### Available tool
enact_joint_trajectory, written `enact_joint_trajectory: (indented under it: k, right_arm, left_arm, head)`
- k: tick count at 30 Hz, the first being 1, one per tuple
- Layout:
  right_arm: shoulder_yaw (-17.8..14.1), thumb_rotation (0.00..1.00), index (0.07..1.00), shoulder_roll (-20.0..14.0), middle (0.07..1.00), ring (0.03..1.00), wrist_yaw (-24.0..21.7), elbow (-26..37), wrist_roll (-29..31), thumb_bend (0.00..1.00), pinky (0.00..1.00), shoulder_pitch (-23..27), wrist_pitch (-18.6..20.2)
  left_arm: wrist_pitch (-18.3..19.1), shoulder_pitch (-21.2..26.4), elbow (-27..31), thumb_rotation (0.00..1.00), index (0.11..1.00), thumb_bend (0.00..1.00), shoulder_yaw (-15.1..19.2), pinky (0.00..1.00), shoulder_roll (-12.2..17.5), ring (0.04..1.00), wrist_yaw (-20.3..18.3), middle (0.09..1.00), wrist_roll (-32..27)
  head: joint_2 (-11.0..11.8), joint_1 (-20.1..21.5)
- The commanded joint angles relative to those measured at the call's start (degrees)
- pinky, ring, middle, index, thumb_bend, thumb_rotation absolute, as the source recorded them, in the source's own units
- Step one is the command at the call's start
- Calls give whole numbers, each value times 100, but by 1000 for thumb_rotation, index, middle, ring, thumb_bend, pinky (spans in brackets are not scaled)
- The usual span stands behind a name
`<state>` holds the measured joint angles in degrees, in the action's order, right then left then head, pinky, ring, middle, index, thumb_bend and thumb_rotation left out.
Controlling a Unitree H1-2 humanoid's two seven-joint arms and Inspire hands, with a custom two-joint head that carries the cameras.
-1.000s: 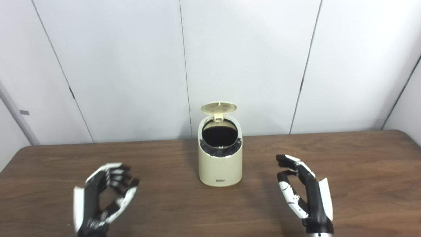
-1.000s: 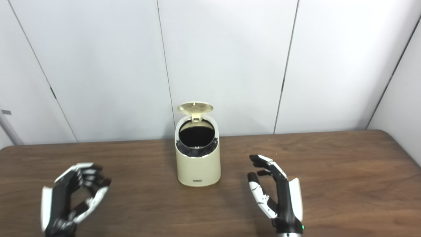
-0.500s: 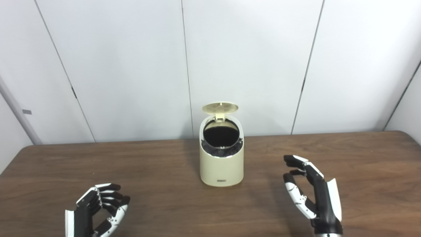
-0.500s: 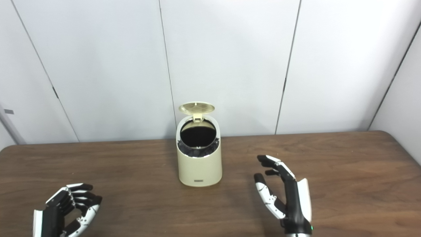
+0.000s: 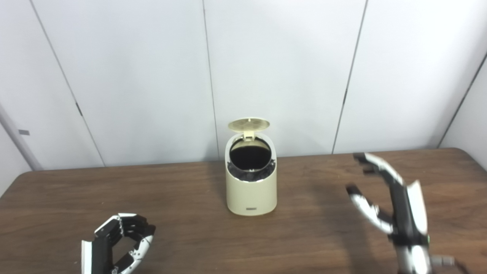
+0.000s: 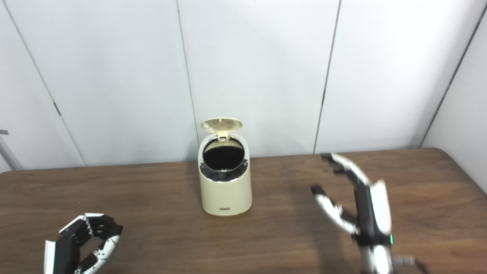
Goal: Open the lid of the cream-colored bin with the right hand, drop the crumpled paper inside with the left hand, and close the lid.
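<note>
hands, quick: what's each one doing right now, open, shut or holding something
Left hand: fingers curled, holding nothing; shut.
Right hand: raised, fingers spread, holding nothing; open.

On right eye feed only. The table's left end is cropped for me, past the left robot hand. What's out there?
Observer: The left eye view shows the table ending in a rounded corner, well to the left of the left robot hand. Only bare wood shows on that stretch, no crumpled paper.
Operator: And the grey thing at my left edge?
Observer: It's a slanted grey post against the wall, rising behind the table corner, with a small grey tag beside it.
</note>
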<state>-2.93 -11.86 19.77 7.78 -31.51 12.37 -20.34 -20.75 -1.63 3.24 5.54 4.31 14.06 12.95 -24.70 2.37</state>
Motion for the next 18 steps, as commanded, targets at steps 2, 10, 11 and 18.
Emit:
enact_joint_trajectory:
  k: [2,10,11,18]
  right_arm:
    - [116,658,746,-48,755,734,-428,544,-353,547,608,568,404]
    - [446,713,777,-174,789,744,-1964,1223,-933,711,606,1593,1803]
    - [475,695,773,-197,786,738,-2080,1245,-939,720,588,1662,1858]
    - [972,648,798,-435,784,723,-2868,1066,-1475,789,550,2291,2153]
  left_arm:
    - [-188,56,-114,64,486,482,-17,375,-40,450,24,495,81]
    - [-221,75,-166,64,485,483,-6,369,-87,441,3,489,65]
    - [-226,73,-168,63,485,483,-4,370,-92,442,-4,489,45]
    - [-210,23,-118,63,485,483,-9,375,-113,445,-18,490,81]
  head:
    - [6,-9]
    - [35,-55]
    - [41,-70]
    - [37,-106]
